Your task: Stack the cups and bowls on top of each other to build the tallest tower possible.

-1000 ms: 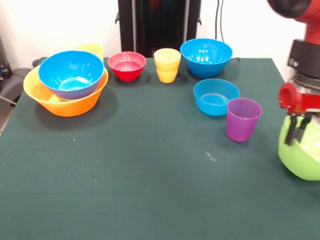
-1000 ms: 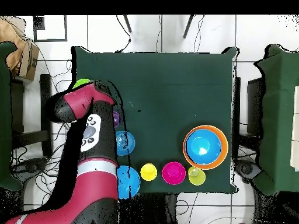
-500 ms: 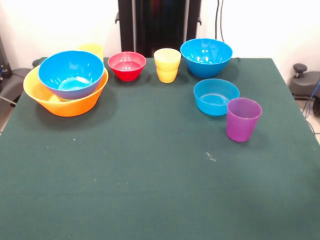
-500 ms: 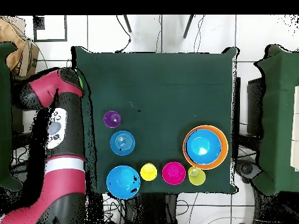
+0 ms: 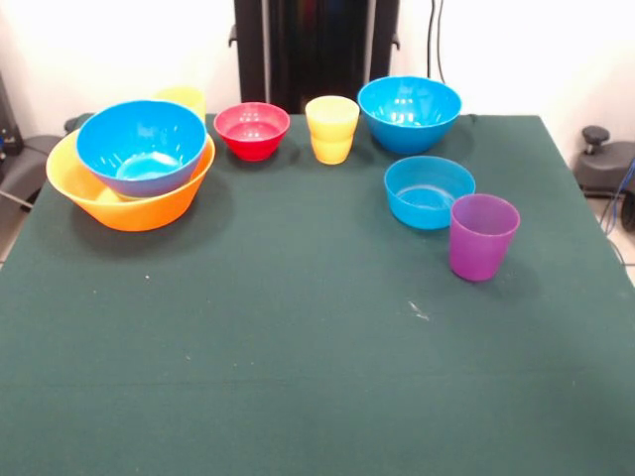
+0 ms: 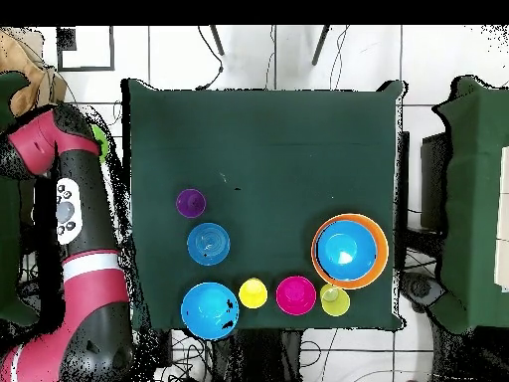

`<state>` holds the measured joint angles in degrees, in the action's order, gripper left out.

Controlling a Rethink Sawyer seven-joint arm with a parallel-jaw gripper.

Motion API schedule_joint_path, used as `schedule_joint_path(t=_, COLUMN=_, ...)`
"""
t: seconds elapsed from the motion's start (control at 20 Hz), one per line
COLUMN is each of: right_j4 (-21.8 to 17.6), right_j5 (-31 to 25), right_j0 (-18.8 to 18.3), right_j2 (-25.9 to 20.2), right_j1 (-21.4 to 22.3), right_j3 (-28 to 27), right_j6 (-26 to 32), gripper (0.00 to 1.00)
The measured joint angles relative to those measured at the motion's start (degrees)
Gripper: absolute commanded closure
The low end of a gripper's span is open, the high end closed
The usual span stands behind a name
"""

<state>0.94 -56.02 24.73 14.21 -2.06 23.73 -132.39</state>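
The tower is a large blue bowl (image 5: 142, 147) nested in the huge orange-yellow bowl (image 5: 99, 208) at the far left. A yellow cup (image 5: 184, 97) peeks out behind it. Along the far edge stand a small red bowl (image 5: 252, 130), a second yellow cup (image 5: 332, 129) and another large blue bowl (image 5: 409, 113). Nearer are a shallow blue bowl (image 5: 429, 191) and the purple cup (image 5: 483, 236). My arm (image 6: 62, 149) shows only in the overhead view, beyond the table's left side. Its gripper is hidden beneath the wrist. A lime green sliver (image 6: 98, 132) shows beside the wrist.
The dark green table (image 5: 298, 377) carries a small white scrap (image 5: 419, 312) near the middle. Chairs and cables stand around the table in the overhead view. A black stool (image 5: 605, 159) sits off the right edge.
The arm has swung away from the table's edge and left the front view. The lime green bowl went with it and is almost wholly hidden now. The other bowls and cups have stayed put.
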Motion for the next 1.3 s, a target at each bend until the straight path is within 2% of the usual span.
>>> schedule_joint_path(t=0.25, right_j4=0.0, right_j5=2.5, right_j0=0.2, right_j2=-0.02, right_j1=2.12, right_j3=4.37, right_j6=-0.01, gripper=1.0)
schedule_joint_path(t=0.45, right_j4=-0.04, right_j5=8.88, right_j0=-0.8, right_j2=-0.13, right_j1=9.04, right_j3=16.07, right_j6=-0.01, gripper=1.0)
schedule_joint_path(t=0.55, right_j4=-0.14, right_j5=11.15, right_j0=-1.57, right_j2=-0.24, right_j1=11.34, right_j3=19.71, right_j6=0.01, gripper=1.0)
schedule_joint_path(t=0.7, right_j4=-0.87, right_j5=15.96, right_j0=-4.79, right_j2=-0.79, right_j1=17.09, right_j3=27.98, right_j6=0.49, gripper=1.0)
schedule_joint_path(t=0.85, right_j4=-1.53, right_j5=17.92, right_j0=-7.25, right_j2=-1.4, right_j1=20.08, right_j3=31.83, right_j6=1.12, gripper=1.0)
schedule_joint_path(t=0.95, right_j4=-2.63, right_j5=19.56, right_j0=-10.87, right_j2=-2.36, right_j1=23.64, right_j3=35.96, right_j6=2.14, gripper=1.0)
schedule_joint_path(t=1.3, right_j4=-6.2, right_j5=20.52, right_j0=-17.4, right_j2=-4.54, right_j1=29.25, right_j3=41.47, right_j6=5.44, gripper=1.0)
